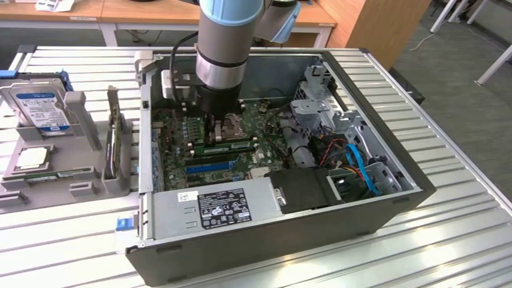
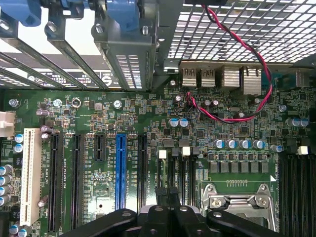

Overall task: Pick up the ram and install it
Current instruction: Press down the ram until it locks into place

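Here the gripper (image 1: 214, 123), jaws closed and empty, hangs inside the case (image 1: 384, 210) over the motherboard (image 2: 148, 123). A ram (image 1: 226, 147) sits seated in its slot beside the socket (image 2: 237, 205).

Exterior view looks down obliquely from 6 o'clock at the open case (image 1: 384, 210); wrist view hangs close above the shared motherboard (image 1: 240, 150) (image 2: 148, 123).

The shut gripper (image 2: 167, 191) hangs above the motherboard (image 2: 148, 118). A blue slot (image 2: 120, 170) lies at its nine o'clock, a socket (image 2: 238, 200) at three.
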{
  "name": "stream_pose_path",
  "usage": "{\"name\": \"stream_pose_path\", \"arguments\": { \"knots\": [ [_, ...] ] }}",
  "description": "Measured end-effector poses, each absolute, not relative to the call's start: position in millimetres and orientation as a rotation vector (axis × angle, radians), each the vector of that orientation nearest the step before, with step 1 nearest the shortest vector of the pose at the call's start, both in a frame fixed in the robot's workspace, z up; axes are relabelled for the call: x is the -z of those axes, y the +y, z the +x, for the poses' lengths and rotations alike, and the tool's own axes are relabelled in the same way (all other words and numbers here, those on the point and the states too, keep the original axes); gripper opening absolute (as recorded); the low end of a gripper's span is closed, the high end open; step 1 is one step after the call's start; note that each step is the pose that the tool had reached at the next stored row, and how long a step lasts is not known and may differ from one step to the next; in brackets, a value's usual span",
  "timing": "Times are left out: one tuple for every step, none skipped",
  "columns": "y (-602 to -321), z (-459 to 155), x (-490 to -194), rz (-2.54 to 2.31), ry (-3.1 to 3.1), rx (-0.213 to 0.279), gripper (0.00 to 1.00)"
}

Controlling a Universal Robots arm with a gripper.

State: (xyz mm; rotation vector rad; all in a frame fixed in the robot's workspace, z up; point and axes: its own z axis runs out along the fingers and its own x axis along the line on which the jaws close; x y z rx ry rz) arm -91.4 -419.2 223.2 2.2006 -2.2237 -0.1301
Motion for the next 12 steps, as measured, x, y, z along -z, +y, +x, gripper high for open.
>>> {"name": "stream_pose_path", "arguments": {
  "knots": [
    [-419.2, -91.4, -223.2, 2.201, -2.224, 0.13, 0.1],
    [-419.2, -91.4, -223.2, 2.201, -2.224, 0.13, 0.1],
    [-419.2, -91.4, -223.2, 2.201, -2.224, 0.13, 0.1],
    [-419.2, -91.4, -223.2, 2.201, -2.224, 0.13, 0.1],
    [-419.3, -91.4, -223.2, 2.2, -2.224, 0.13, 0.1],
    [-419.3, -91.4, -223.2, 2.2, -2.224, 0.13, 0.1],
    [-419.4, -91.4, -223.1, 2.2, -2.224, 0.13, 0.1],
    [-419.4, -91.4, -223.1, 2.2, -2.224, 0.13, 0.1],
    [-419.4, -91.4, -223.1, 2.2, -2.224, 0.13, 0.1],
    [-419.4, -91.4, -223.1, 2.2, -2.224, 0.13, 0.1],
    [-419.4, -91.4, -223.1, 2.201, -2.224, 0.13, 0.1],
    [-419.4, -91.4, -223.1, 2.201, -2.224, 0.13, 0.1]
  ]
}}
